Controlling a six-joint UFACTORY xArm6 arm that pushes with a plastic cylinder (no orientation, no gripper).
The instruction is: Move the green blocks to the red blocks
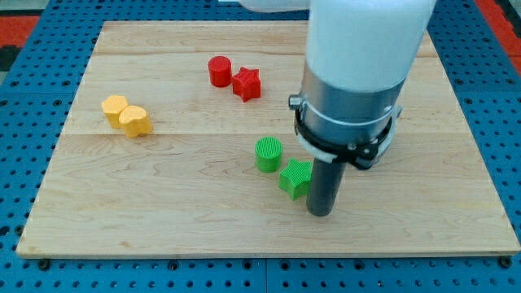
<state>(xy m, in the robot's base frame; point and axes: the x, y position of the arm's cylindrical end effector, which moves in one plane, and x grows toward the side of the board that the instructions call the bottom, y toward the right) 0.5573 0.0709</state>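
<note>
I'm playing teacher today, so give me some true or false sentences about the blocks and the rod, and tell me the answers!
1. My tip is right beside the green star block, on the view's right of it. True.
2. The green cylinder touches the red star block. False: bare board lies between them.
3. The two yellow blocks sit together at the view's left. True.
4. The red cylinder is below the green blocks in the view. False: it is above them.
5. I can see blue blocks on the wooden board. False: none in view.
</note>
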